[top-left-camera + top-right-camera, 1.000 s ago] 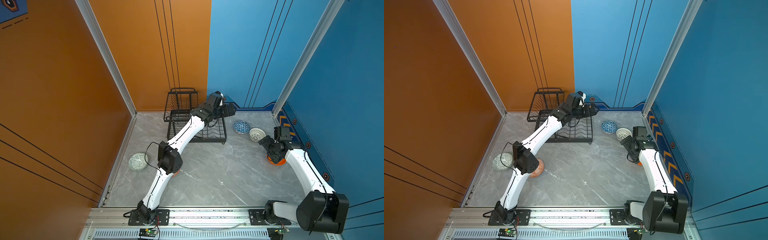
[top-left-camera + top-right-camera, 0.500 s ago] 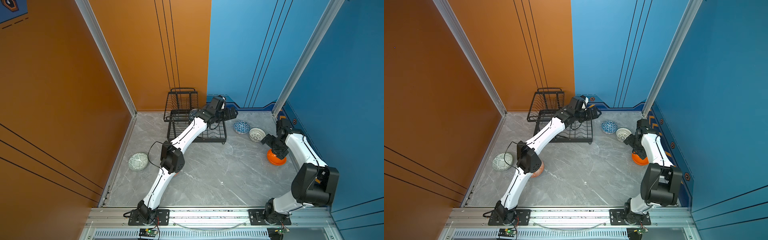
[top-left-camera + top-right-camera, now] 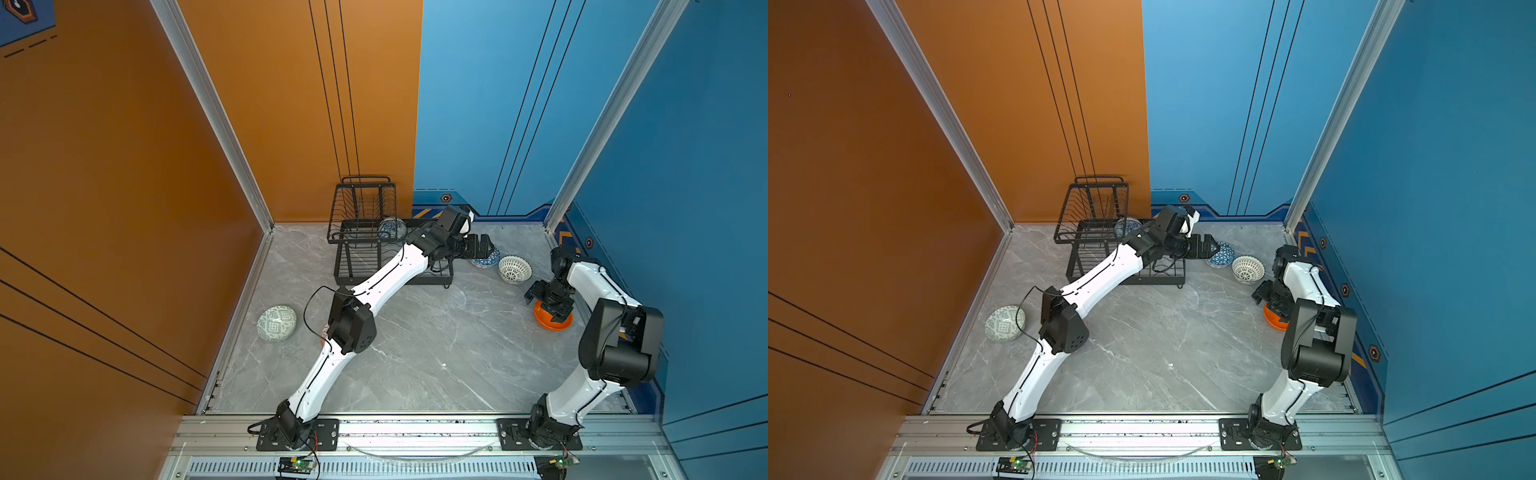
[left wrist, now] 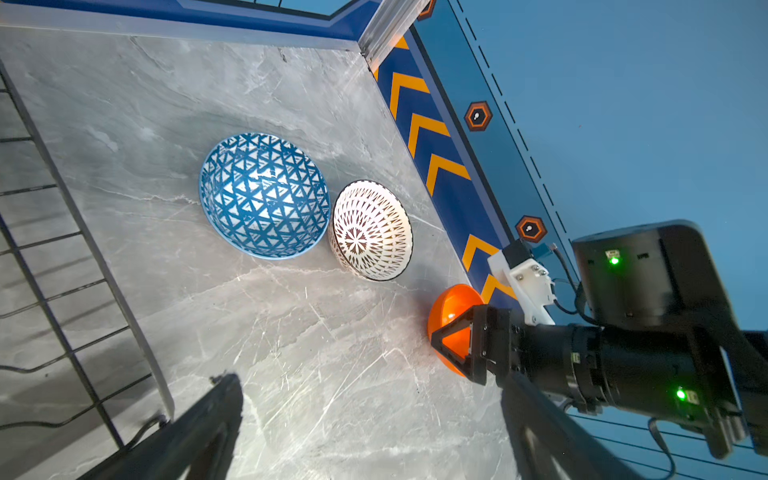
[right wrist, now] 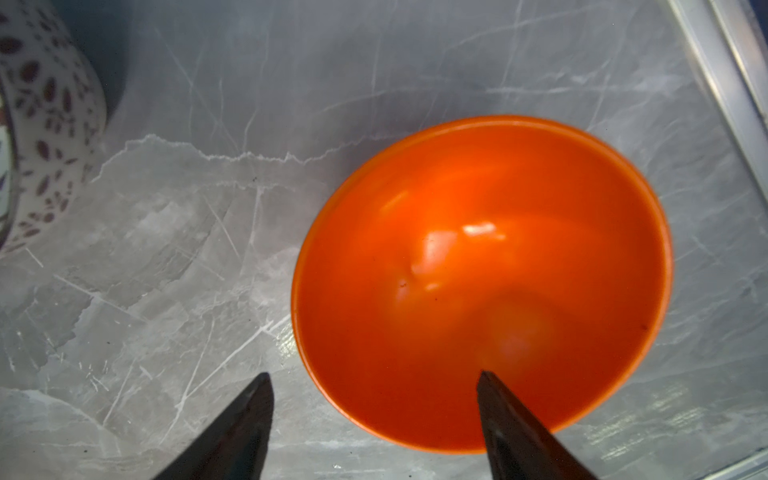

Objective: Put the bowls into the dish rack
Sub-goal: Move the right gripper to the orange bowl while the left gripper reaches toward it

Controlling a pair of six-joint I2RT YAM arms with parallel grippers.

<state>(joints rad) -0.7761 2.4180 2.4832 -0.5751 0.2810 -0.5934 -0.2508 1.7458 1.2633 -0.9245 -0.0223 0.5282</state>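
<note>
The black wire dish rack point(image 3: 360, 249) point(image 3: 1096, 232) stands at the back with a blue-white floral bowl point(image 3: 391, 227) point(image 3: 1126, 226) in it. My left gripper point(image 3: 489, 248) point(image 4: 374, 395) is open well above the table, short of the blue-white triangle bowl point(image 4: 264, 195) point(image 3: 1223, 254), holding nothing. Beside that bowl sits the white lattice bowl point(image 3: 514, 269) point(image 4: 372, 230). My right gripper point(image 3: 550, 308) point(image 5: 372, 376) straddles the rim of the plain orange bowl point(image 5: 482, 282) point(image 3: 555, 323), one finger inside and one outside, with a gap still showing. A pale green patterned bowl point(image 3: 276, 323) point(image 3: 1005, 324) lies upside down at the left.
The blue side wall point(image 3: 665, 208) with its chevron skirting point(image 4: 428, 124) runs close behind the orange bowl. My left arm's elbow point(image 3: 351, 324) hangs over the floor near the green bowl. The grey marble floor point(image 3: 436, 353) lies between the arms.
My left gripper has come off the rack, rightward and forward, toward the triangle bowl. My right gripper stays over the orange bowl, its jaws narrower, and that arm's elbow has swung up.
</note>
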